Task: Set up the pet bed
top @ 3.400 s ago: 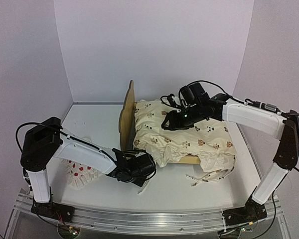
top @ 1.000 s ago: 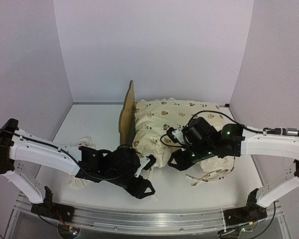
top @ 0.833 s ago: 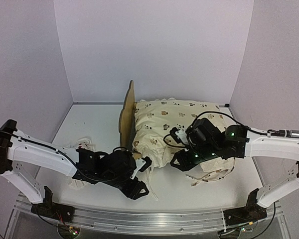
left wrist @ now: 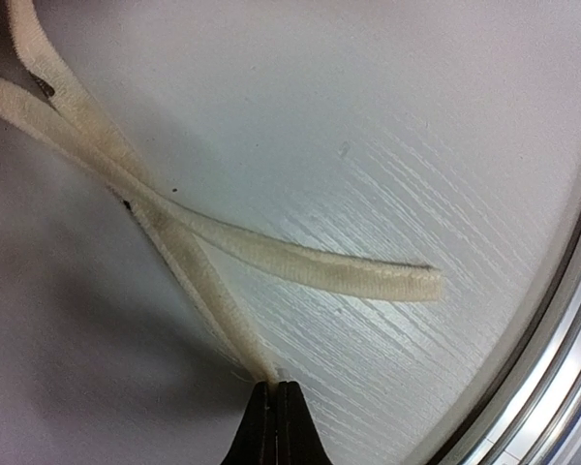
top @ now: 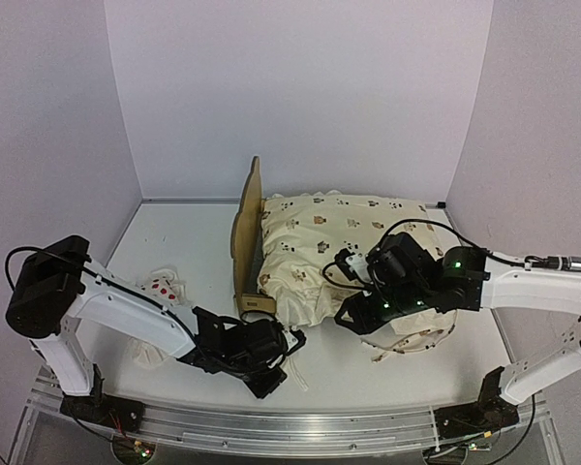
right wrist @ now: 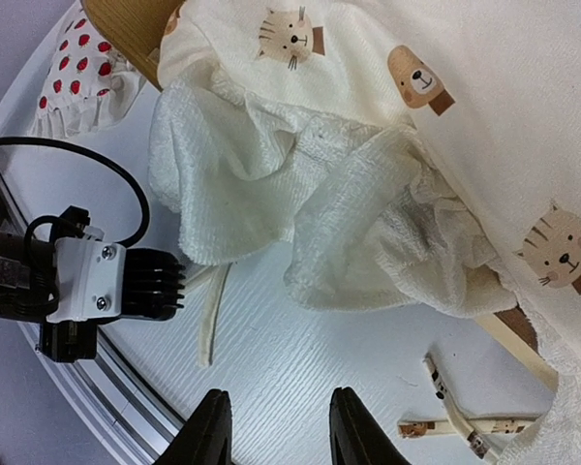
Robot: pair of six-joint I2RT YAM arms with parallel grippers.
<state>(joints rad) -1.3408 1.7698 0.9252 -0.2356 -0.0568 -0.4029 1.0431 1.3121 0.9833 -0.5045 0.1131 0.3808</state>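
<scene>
The pet bed lies under a cream animal-print quilt (top: 339, 242); only its plywood headboard (top: 247, 228) and a bit of side rail (right wrist: 518, 339) show. My left gripper (left wrist: 276, 389) is low on the table in front of the bed's near corner. It is shut on the end of a cream tie strap (left wrist: 198, 291) of the quilt; a second strap (left wrist: 339, 271) lies loose beside it. My right gripper (right wrist: 281, 426) hovers open over the table just in front of the quilt's rumpled white underside (right wrist: 300, 194), with nothing between its fingers.
A white red-dotted pillow (top: 160, 291) sits on the table left of the bed, behind the left arm. Printed tie straps (top: 412, 344) trail on the table right of the right gripper. The table's metal front rail (top: 290, 426) runs close to the left gripper.
My left gripper has gone from open to shut, pinching the strap end, and its arm has moved toward the table's front. The right gripper has moved toward the table's front and a little lower.
</scene>
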